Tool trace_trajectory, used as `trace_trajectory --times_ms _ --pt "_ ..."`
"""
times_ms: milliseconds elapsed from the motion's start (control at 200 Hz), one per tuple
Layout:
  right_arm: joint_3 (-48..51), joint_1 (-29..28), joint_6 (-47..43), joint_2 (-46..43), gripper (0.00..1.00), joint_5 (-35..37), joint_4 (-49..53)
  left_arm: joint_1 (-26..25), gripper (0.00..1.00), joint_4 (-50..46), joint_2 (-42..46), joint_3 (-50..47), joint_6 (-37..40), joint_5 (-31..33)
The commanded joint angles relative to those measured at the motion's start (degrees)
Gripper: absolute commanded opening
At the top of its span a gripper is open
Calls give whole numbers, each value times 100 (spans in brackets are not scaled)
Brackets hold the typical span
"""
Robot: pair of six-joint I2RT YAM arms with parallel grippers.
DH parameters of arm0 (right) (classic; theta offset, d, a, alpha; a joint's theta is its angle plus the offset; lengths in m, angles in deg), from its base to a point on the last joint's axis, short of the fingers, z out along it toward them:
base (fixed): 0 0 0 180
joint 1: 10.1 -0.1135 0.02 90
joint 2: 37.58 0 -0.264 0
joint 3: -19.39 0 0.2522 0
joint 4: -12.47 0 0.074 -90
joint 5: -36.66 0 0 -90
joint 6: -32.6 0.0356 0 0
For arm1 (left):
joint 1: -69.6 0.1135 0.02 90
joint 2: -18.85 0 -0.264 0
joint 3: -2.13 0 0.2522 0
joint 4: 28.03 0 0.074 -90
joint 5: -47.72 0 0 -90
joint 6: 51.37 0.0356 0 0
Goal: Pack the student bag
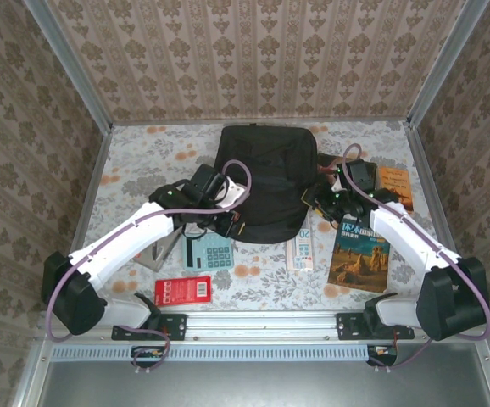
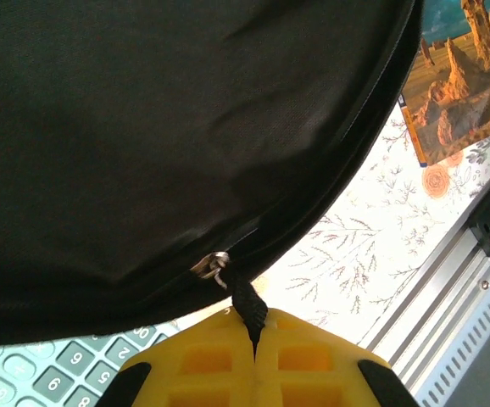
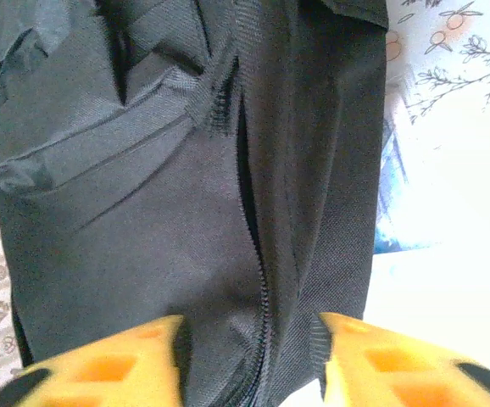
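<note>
The student bag [image 1: 266,182] is a large black backpack lying in the middle of the table. At its near left edge my left gripper [image 1: 228,223] is shut on the black zipper pull [image 2: 249,309], which runs up to a metal slider on the bag [image 2: 143,127]. My left gripper [image 2: 255,339] shows yellow fingers pressed together on that cord. At the bag's right side my right gripper [image 1: 317,202] stands open. In the right wrist view the yellow fingers [image 3: 109,365] of my right gripper [image 3: 249,339] straddle the bag [image 3: 143,212] along a partly open zipper [image 3: 258,280].
A teal calculator [image 1: 208,252] lies below the bag, and a red booklet [image 1: 183,291] nearer the front. A white ruler-like card [image 1: 303,248] and a desert-cover book [image 1: 360,253] lie right of centre. An orange book [image 1: 395,182] sits far right. The aluminium rail [image 1: 262,324] lines the near edge.
</note>
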Motion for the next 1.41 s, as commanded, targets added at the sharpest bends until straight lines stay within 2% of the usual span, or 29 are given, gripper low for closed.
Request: trace_trajectory --times_ms 0,210,240,335,400,615,770,955,1095,1250,1400 --pt "-325 -142 -93 -333 53 18 506 -221 0 240 -136 343 -89 -132" --pt "-172 -533 863 -782 60 -20 973 -398 0 405 -394 689 -157 -236" --pt "-125 -550 1077 -850 65 -36 1029 -421 0 443 -428 739 -180 -293" --pt "168 -568 1714 -1158 68 -145 916 -515 0 599 -543 900 -221 -402" --pt "284 -563 1881 -1404 74 -118 869 -590 0 599 -659 1094 -204 -377" --pt "68 -447 1750 -1612 73 -187 1597 -731 0 585 -958 1438 -151 -403" --pt "324 -645 2262 -1547 72 -490 846 -870 0 659 -1158 1553 -107 -430" --pt "306 -1094 2457 -1120 71 -383 439 -1038 0 644 -1326 1701 -63 -430" --pt "340 -1140 2458 -1034 63 -158 204 -1072 0 655 -1310 1707 -37 -438" --pt "450 -1141 2386 -1027 41 175 264 -1079 0 686 -1202 1581 23 -407" --pt "438 -1141 2260 -1000 26 508 410 -1084 0 745 -1085 1425 111 -350"
